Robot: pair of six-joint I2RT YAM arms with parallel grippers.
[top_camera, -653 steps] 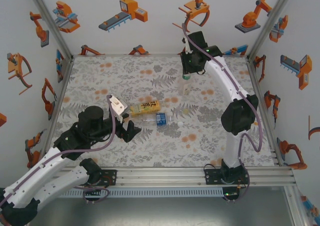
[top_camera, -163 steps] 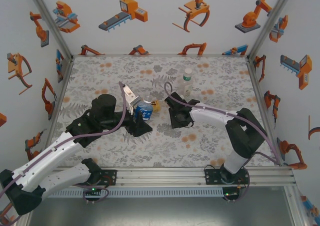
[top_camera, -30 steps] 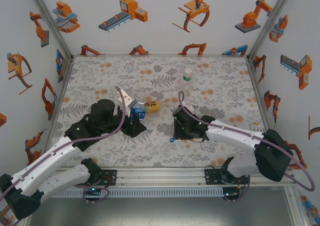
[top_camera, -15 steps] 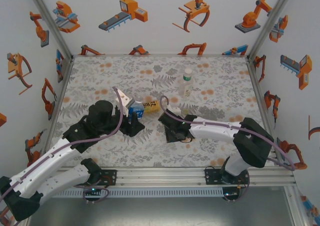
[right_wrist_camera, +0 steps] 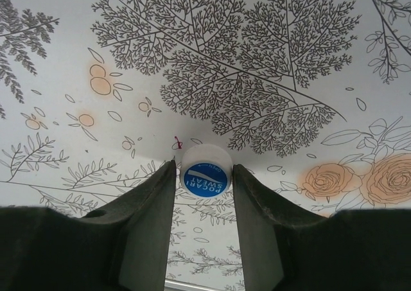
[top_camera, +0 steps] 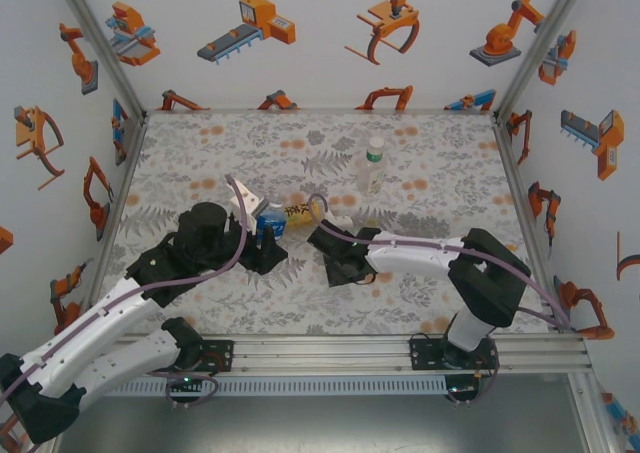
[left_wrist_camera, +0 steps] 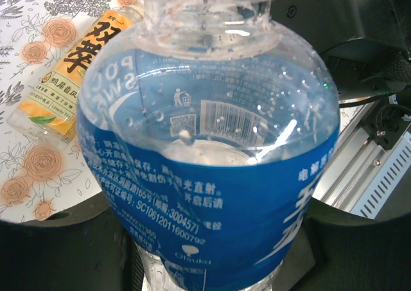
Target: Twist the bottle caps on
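Observation:
My left gripper (top_camera: 262, 237) is shut on the clear bottle with the blue label (top_camera: 271, 219), holding it tilted well above the mat. In the left wrist view that bottle (left_wrist_camera: 212, 149) looms close, neck towards the top edge, with dark fingers (left_wrist_camera: 58, 239) at both lower corners. My right gripper (right_wrist_camera: 204, 175) is part open over a white bottle cap with a blue top (right_wrist_camera: 205, 175), which lies between its fingertips on the mat. In the top view the right gripper (top_camera: 333, 253) hangs just right of the held bottle. The yellow-labelled bottle (top_camera: 300, 211) lies behind them. The green-white bottle (top_camera: 372, 168) stands upright at the back.
The floral mat (top_camera: 440, 163) covers the table between white walls. An aluminium rail (top_camera: 330, 348) runs along the near edge by both arm bases. The right arm's forearm (top_camera: 420, 251) stretches across the mat's right half.
The right arm has folded in, and its gripper has come down to the cap. The left gripper and its bottle shifted slightly left.

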